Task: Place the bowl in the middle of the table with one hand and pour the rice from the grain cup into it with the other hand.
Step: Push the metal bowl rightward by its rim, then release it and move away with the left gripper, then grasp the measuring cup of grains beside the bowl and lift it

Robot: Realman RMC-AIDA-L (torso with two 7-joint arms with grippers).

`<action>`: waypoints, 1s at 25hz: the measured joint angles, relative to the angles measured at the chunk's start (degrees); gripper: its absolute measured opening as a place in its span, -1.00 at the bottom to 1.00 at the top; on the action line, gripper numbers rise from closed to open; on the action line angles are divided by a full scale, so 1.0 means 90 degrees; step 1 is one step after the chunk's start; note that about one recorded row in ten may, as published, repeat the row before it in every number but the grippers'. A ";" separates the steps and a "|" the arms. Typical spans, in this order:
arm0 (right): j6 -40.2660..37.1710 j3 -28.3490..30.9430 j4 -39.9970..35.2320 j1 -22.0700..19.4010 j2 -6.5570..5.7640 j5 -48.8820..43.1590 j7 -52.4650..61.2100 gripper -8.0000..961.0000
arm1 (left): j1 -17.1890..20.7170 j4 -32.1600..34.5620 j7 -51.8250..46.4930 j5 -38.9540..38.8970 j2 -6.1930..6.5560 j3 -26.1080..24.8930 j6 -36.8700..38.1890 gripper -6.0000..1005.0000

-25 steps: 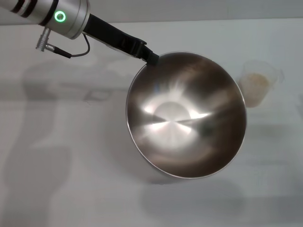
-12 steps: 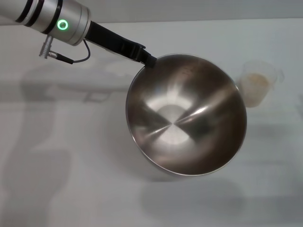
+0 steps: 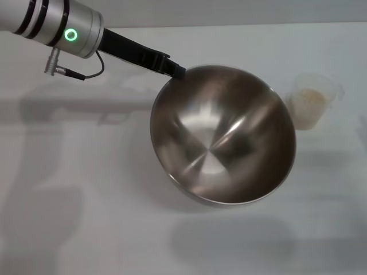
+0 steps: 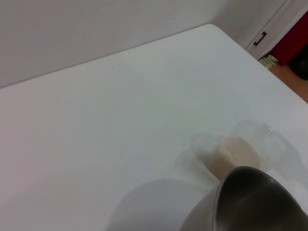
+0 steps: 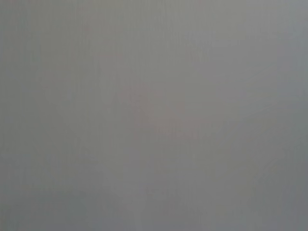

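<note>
The left gripper [image 3: 179, 70] pinches the far rim of the bowl [image 3: 223, 134], which rests tilted on the middle of the table [image 3: 86, 189]; it seems best to level the bowl and set it flat before letting go, keeping it off the grain cup [image 3: 313, 98], which stands with its rice [image 3: 312, 96] near the table's right edge. The table is plain white and bare; a pale wall runs behind its far edge and a doorway shows past its far right corner; the right gripper is out of view.
</note>
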 joint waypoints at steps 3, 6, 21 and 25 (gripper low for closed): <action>0.0000 0.0000 -0.0001 0.0000 0.0000 0.0004 0.0000 0.74 | 0.0037 -0.0032 0.0012 -0.0001 -0.0027 0.0013 0.0054 -0.63; 0.0000 0.0000 -0.0001 -0.0002 0.0000 0.0013 0.0000 0.74 | 0.0058 -0.0055 0.0021 -0.0001 -0.0031 0.0016 0.0068 -0.53; -0.0005 0.0000 -0.0001 -0.0030 -0.0008 0.0048 0.0000 0.74 | 0.1717 -0.3358 0.0143 -0.0140 -0.0404 0.1020 0.2061 -0.08; -0.0026 0.0000 -0.0001 -0.0038 -0.0010 0.0050 0.0000 0.74 | 0.3262 -0.4585 0.0241 -0.0059 -0.0386 0.3014 0.5766 0.36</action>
